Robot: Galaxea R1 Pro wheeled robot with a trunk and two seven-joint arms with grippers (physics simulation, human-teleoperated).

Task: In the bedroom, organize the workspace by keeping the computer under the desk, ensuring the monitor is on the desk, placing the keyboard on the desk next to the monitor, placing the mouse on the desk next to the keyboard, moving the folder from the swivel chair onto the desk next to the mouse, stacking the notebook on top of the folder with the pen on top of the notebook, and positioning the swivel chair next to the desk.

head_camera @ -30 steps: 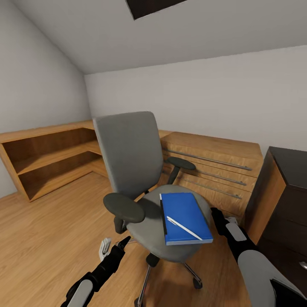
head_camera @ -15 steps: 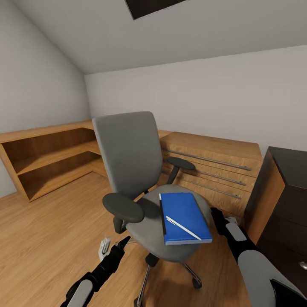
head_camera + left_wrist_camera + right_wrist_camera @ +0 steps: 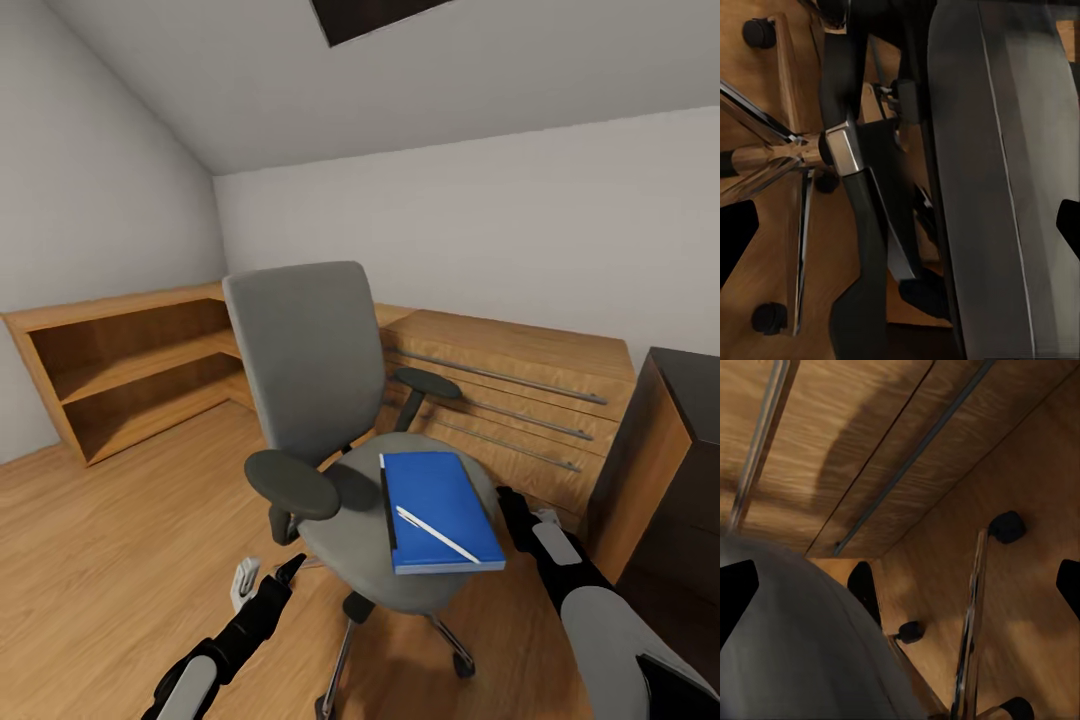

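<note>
Room: the bedroom has grey walls, a sloped ceiling and a wood floor [image 3: 110,540].
Swivel chair: the swivel chair [image 3: 300,370] stands in the middle of the head view, its grey back upright, with black armrests on both sides. Its chrome star base [image 3: 772,161] with black casters shows in the left wrist view.
Folder: the folder [image 3: 440,510] lies flat on the chair seat, toward the seat's right edge, blue face up.
Pen: the pen [image 3: 434,533] lies diagonally on top of the folder, touching it.
Left gripper: the left gripper [image 3: 268,582] hangs low beside the chair, below the left armrest, at about seat height. Its fingers look apart and hold nothing.
Right gripper: the right gripper [image 3: 512,508] is just beside the seat's right edge, close to the folder. I cannot tell if it is open or closed, because the seat hides the tips.
Furniture behind: a low wooden shelf unit [image 3: 120,375] stands along the left wall, wooden drawers [image 3: 510,400] with long metal handles along the back wall, and a dark cabinet [image 3: 680,470] at the right.
</note>
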